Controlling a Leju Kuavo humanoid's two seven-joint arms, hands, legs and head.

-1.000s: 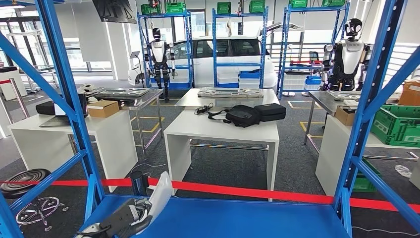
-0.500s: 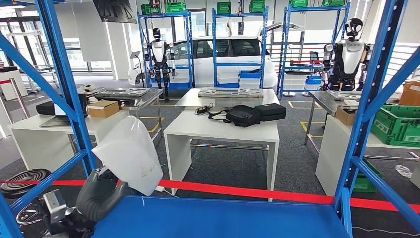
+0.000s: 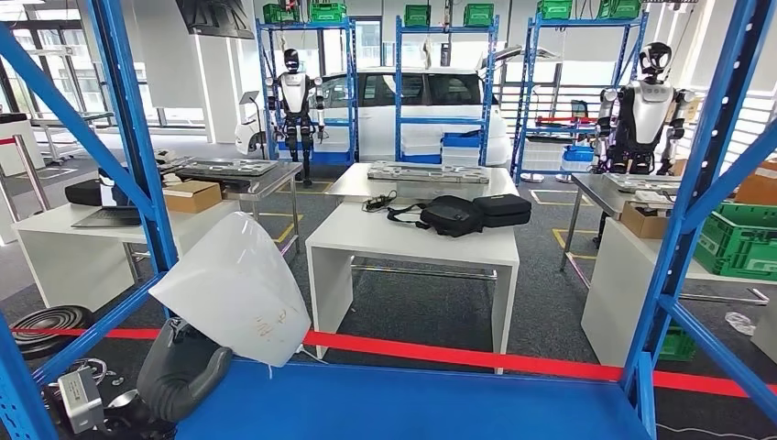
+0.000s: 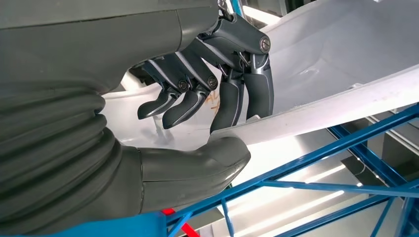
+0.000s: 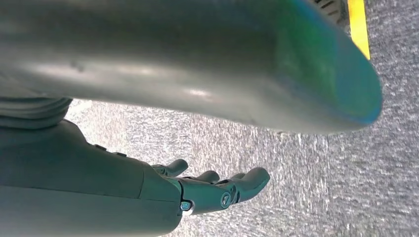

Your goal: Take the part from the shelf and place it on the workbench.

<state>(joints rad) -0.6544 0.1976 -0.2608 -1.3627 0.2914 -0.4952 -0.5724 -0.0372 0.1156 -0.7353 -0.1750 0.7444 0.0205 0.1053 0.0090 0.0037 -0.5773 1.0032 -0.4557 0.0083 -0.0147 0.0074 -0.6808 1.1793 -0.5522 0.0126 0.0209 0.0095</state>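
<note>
left hand [image 3: 188,367] grips the part [image 3: 234,289], a white curved plastic panel. wrist view confirms it: thumb [image 4: 197,165] under the panel edge, dark fingers [image 4: 232,98] curled over the top of the part [image 4: 336,74]. part is lifted clear of the blue shelf [image 3: 412,408], at the shelf's far-left corner, just beside the left upright [image 3: 137,147], tilted with its broad face toward the camera. small orange marking on its lower face, can't read it. right hand [image 5: 217,190] hangs over grey carpet [image 5: 316,187], fingers lightly curled and apart, nothing in it. white workbench [image 3: 412,243] sits beyond the red tape line [image 3: 476,357], well apart from the part, with black bags [image 3: 472,213] on top.
</note>
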